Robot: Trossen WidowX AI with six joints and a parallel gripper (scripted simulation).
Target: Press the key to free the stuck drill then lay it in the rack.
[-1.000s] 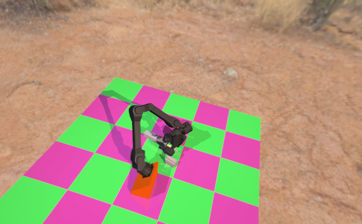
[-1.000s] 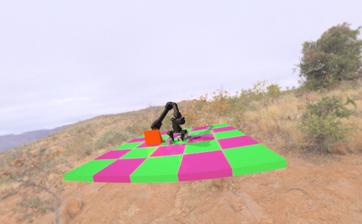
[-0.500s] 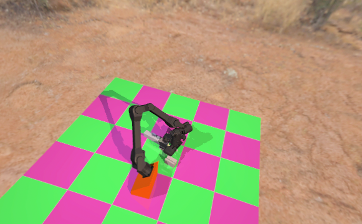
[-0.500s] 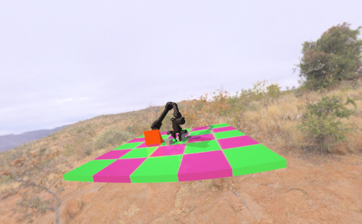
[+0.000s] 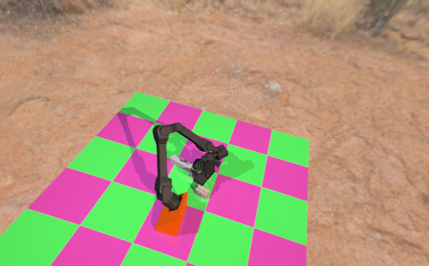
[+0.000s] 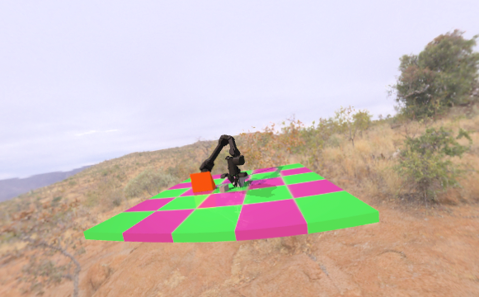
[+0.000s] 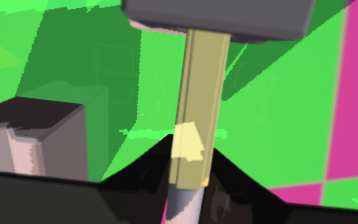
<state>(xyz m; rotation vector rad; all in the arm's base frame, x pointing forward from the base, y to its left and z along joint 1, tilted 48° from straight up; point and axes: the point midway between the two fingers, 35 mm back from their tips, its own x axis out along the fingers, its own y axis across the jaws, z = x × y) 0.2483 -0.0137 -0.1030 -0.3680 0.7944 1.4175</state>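
Observation:
The drill, a pale yellow bar [image 7: 200,90] with a grey-white shank, runs up to a dark grey block [image 7: 220,17] at the top of the wrist view. My gripper [image 7: 184,143] [image 5: 199,171] [image 6: 236,186] is low over the mat, shut on the drill where the yellow part meets the shank. The black fingers touch both sides of it. A pale pinkish block with a groove [image 7: 62,155] [image 5: 202,191] [image 6: 224,188] stands beside the gripper; it may be part of the rack. I cannot make out the key; the arm hides part of the fixture.
A long pale piece [image 5: 177,160] lies on the other side of the gripper from the grooved block. The arm's base stands on an orange wedge [image 5: 167,226] [image 6: 202,182]. Everything stands on a green and magenta checkered top [image 5: 232,199] [image 6: 206,219].

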